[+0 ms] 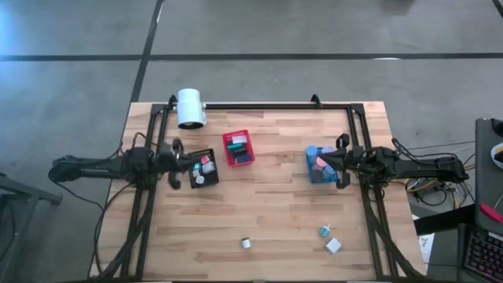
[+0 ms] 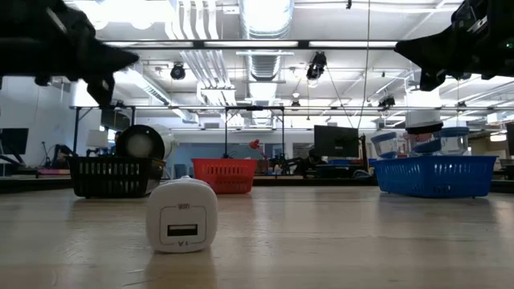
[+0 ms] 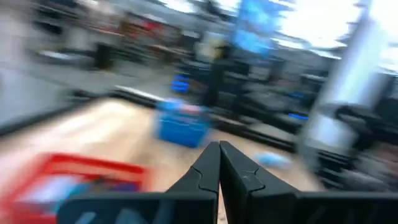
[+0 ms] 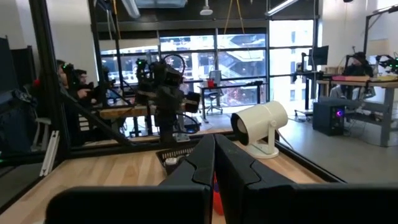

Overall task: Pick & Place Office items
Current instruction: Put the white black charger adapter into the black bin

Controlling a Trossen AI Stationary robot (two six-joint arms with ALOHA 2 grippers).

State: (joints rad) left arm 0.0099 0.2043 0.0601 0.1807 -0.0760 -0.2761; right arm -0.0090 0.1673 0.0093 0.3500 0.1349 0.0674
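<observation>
Three small office items lie loose on the near part of the wooden table: a white block (image 1: 246,243) (image 2: 182,215), a teal piece (image 1: 324,231) and a white cube (image 1: 333,245). More pieces fill the black bin (image 1: 203,169), the red bin (image 1: 238,148) and the blue bin (image 1: 321,165). My left gripper (image 1: 183,158) (image 3: 219,155) hovers shut at the black bin's left side, holding nothing. My right gripper (image 1: 335,162) (image 4: 214,152) hovers shut at the blue bin's right side, also with nothing in it.
A big white cylinder (image 1: 190,108) on a stand sits at the far left. A black frame (image 1: 259,105) runs along the far edge and down both sides. Bare wood lies between the bins and the loose items near the front.
</observation>
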